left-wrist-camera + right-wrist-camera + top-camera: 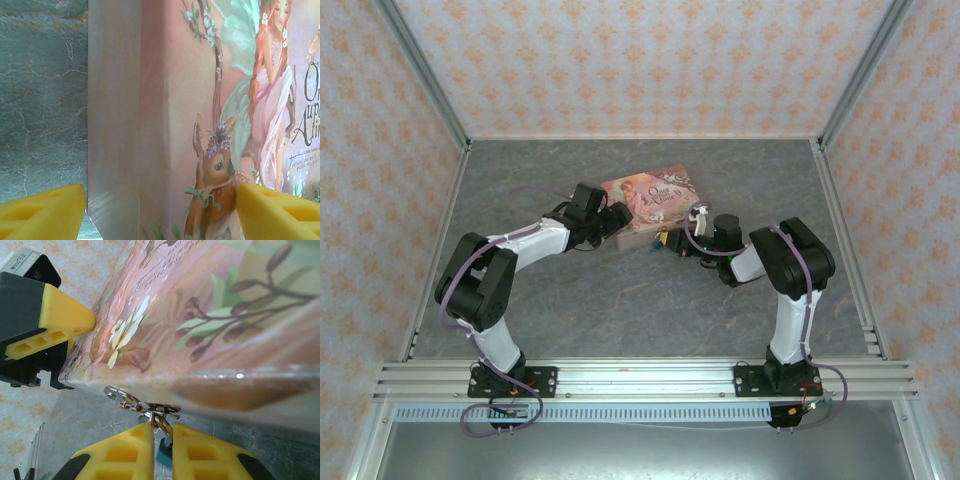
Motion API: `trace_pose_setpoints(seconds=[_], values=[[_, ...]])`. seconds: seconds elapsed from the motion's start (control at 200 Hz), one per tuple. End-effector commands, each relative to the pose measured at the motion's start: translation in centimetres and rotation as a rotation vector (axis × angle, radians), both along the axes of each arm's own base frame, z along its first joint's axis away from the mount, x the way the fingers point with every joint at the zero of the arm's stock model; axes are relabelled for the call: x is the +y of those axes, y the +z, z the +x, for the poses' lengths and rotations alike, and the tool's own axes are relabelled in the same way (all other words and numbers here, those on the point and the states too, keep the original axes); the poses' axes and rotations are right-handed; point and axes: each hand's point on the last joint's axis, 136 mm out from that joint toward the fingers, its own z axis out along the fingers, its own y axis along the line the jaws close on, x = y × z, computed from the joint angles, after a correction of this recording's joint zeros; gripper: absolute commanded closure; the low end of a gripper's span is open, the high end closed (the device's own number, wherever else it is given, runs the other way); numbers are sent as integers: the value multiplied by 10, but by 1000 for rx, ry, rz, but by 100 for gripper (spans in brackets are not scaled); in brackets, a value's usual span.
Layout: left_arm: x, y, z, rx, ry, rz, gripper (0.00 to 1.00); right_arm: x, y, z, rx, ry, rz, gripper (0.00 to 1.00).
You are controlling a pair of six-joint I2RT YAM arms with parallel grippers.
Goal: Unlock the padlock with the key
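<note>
Item: padlock (162, 458), tiny, with a smooth teal-blue body that looks painted, hanging from the clasp on the near long side of the pink tin (650, 196), just below the lid's edge. A thin silvery loop (160, 416) rises from it and goes through the bright metal clasp fixed to the tin's side; whether the key is there cannot be told. Holder: right gripper (162, 432), its yellow, hollow-celled fingers (125, 455) drawn nearly together and pinching the padlock body between them. Second holder: left gripper (160, 200), at the tin's left end, fingers (42, 212) spread wide, one outside the tin's side wall and one over the lid, straddling the edge with no visible squeeze. Tin: rectangular, glossy sheet metal with crisp folded edges, printed with a fairy, a fawn and blossoming branches in pink, green and brown; the side wall is plain and reflective. Worktop (620, 310): flat, grey, stone-veined, matte. Status, as judged: the lock appears steadied for working, but nothing shows a key seated in it or the shackle sprung. Finding the key, inserting it, turning it and freeing the shackle all seem left to do.
</note>
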Motion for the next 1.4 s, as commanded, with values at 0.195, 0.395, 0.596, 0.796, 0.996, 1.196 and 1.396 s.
trace_pose_setpoints(seconds=[0.195,0.395,0.596,0.796,0.996,1.196,1.396], values=[[14,-48,-37,179,-8,120,21,1,25,-2,-28,19,53,100],[16,-47,-40,180,-5,117,21,-8,30,7,-1,-57,81,100],[8,-42,-46,175,4,85,21,-16,30,11,40,-130,89,100],[-1,-37,-53,188,60,37,21,-22,22,11,82,-173,75,100],[-15,-30,-57,200,118,-54,20,-27,21,13,117,-229,108,100],[-26,-25,-64,203,106,-66,20,-32,22,18,172,-291,158,100],[-29,-27,-71,214,102,-66,19,-36,20,26,241,-356,223,100]])
